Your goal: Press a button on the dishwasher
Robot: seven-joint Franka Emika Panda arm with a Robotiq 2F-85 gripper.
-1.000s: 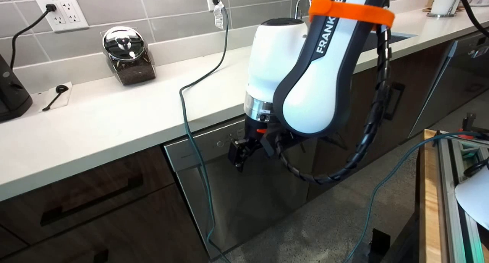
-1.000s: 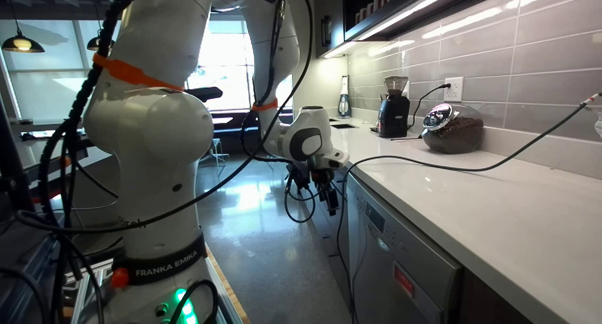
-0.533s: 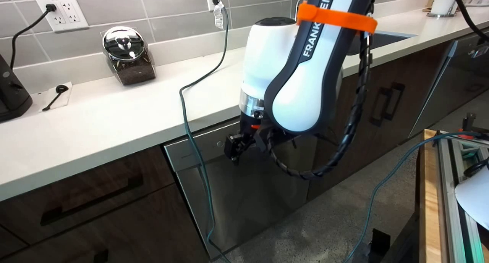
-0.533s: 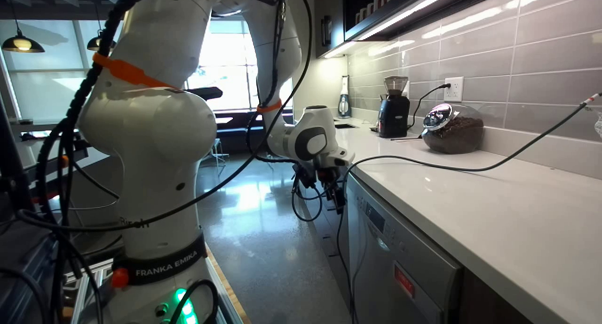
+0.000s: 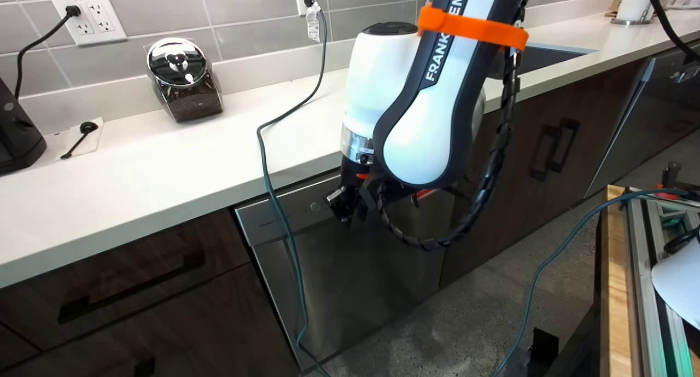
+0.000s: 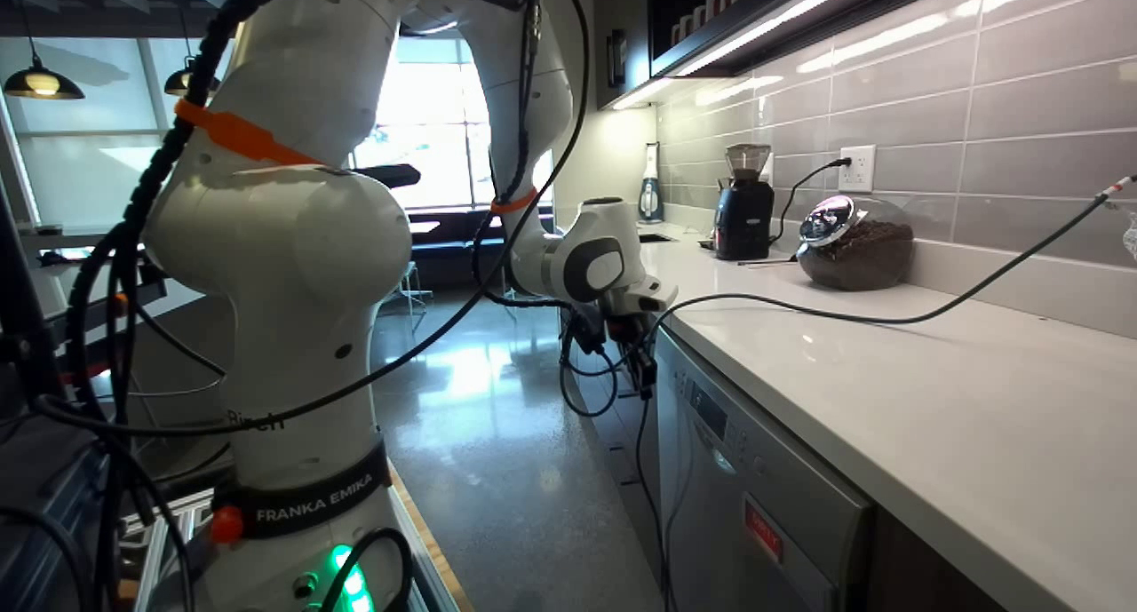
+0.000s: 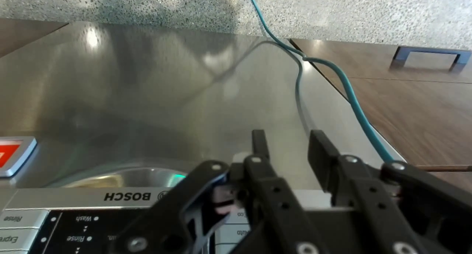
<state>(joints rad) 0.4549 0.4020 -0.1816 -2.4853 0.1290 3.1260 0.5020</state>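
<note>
The dishwasher occupies the centre and left of the wrist view, its control panel at lower left. The jaws stand at lower right, partly closed, a gap between them; contact with the panel cannot be determined. A teal cable runs at right. In both exterior views, the dishwasher is set beneath the counter.

Exterior views, from above and along the counter, share the dishwasher; wrist view looks down it, nearest
</note>
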